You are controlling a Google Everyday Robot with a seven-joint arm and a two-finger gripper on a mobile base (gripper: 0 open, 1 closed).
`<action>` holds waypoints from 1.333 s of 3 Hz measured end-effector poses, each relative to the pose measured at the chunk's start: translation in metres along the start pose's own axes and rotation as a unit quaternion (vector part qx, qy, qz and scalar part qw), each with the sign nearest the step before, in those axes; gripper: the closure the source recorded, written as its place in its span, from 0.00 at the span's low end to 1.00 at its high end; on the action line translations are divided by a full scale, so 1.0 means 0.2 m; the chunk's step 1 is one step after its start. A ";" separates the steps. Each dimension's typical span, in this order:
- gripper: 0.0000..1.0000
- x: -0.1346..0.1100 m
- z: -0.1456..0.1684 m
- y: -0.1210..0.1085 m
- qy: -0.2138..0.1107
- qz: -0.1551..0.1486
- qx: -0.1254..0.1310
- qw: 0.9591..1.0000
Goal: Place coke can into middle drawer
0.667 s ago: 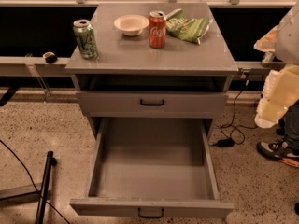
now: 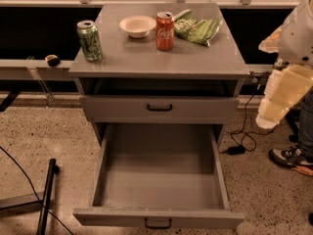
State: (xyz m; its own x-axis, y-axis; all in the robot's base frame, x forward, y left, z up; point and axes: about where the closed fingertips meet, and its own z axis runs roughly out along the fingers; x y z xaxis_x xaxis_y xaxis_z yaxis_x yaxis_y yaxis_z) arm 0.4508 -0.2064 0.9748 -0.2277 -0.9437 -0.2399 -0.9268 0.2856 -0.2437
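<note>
The coke can, red with white script and a silver top, stands upright on the grey cabinet's top, between a white bowl and a green chip bag. The middle drawer, a wide deep grey tray with a small dark front handle, is pulled fully out and holds nothing. My arm hangs at the right edge of the camera view, beside the cabinet and well away from the can. My gripper is at the arm's lower end, higher than the shut drawer above.
A green soda can stands at the cabinet top's left. A white bowl and a green chip bag flank the coke can. The black-handled drawer above is shut. A person's shoe and cables lie on the floor at the right, and a dark stand leg at the left.
</note>
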 end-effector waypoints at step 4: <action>0.00 -0.86 0.62 -1.35 -0.295 0.088 0.078 0.948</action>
State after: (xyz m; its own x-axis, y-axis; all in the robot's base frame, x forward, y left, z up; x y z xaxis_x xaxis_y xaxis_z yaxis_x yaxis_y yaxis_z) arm 0.7770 -0.1013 0.9655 -0.1256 -0.6350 -0.7622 -0.8241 0.4946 -0.2762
